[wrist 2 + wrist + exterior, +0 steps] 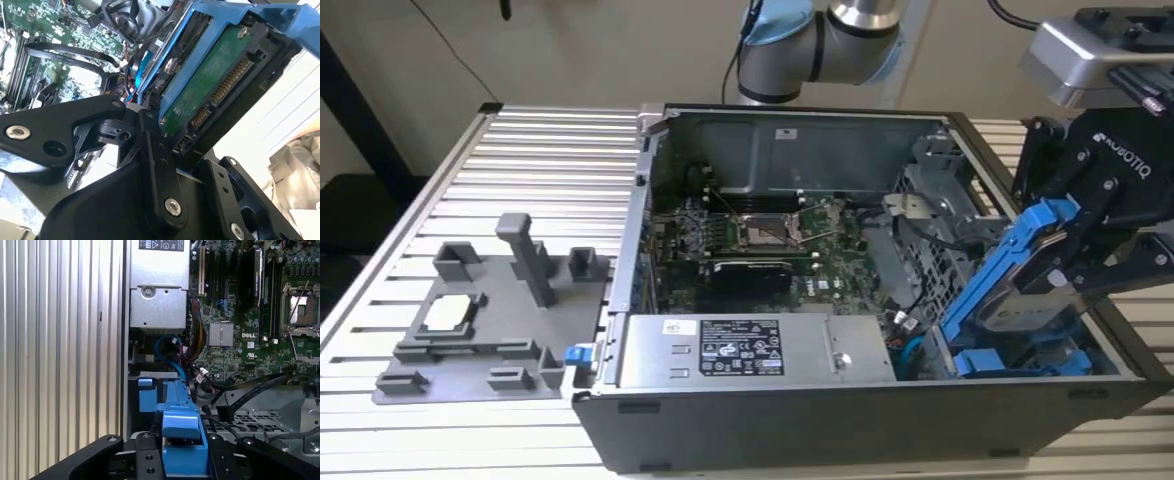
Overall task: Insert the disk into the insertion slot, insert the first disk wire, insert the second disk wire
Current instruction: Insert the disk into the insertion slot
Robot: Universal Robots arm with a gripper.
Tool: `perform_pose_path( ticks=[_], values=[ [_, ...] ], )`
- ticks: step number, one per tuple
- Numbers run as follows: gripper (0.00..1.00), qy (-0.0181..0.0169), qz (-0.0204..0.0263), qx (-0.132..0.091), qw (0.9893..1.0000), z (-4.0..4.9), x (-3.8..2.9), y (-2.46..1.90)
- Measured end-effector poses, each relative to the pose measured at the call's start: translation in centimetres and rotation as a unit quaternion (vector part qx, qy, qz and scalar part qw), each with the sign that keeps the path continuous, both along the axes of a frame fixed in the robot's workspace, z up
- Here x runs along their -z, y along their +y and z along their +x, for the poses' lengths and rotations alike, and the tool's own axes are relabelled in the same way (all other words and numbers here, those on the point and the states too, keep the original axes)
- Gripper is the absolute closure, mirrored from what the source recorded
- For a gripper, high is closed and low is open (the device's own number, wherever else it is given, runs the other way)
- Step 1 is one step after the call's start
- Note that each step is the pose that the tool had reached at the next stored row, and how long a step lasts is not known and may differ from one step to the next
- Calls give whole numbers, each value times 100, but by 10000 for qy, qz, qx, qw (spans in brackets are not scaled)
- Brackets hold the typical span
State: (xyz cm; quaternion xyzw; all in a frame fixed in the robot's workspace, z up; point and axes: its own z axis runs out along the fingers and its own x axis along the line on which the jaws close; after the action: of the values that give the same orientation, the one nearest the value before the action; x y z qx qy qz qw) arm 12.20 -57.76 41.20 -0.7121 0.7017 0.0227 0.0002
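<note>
My gripper (1070, 258) is shut on the disk (1019, 296), a silver-grey drive in a bright blue carrier frame. The disk hangs tilted over the drive bay at the exterior view's right end of the open computer case (720, 420), its lower end down in the bay. Its green circuit board and connector edge (216, 79) show in the second wrist view, with a black finger (152, 150) beside them. In the first wrist view the carrier's blue edge (181, 426) sits between the finger links. A blue cable (165, 346) and black cables (260, 385) lie loose near the bay.
Another blue carrier (1025, 360) sits low in the bay. The case also holds a silver power supply (747, 350) and a green motherboard (761, 235). A grey fixture (480, 310) lies on the slatted table (520, 140) at the exterior view's left.
</note>
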Motion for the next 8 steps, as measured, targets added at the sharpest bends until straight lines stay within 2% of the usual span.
perform_pose_path(
  ticks=[2, 4, 8],
  values=[
    [67, 28, 0, 2, 10000, 1, -48, -1],
    [67, 47, -1, 2, 10000, 1, -53, -1],
    [67, 48, -4, 2, 10000, 3, -53, 0]
  ],
)
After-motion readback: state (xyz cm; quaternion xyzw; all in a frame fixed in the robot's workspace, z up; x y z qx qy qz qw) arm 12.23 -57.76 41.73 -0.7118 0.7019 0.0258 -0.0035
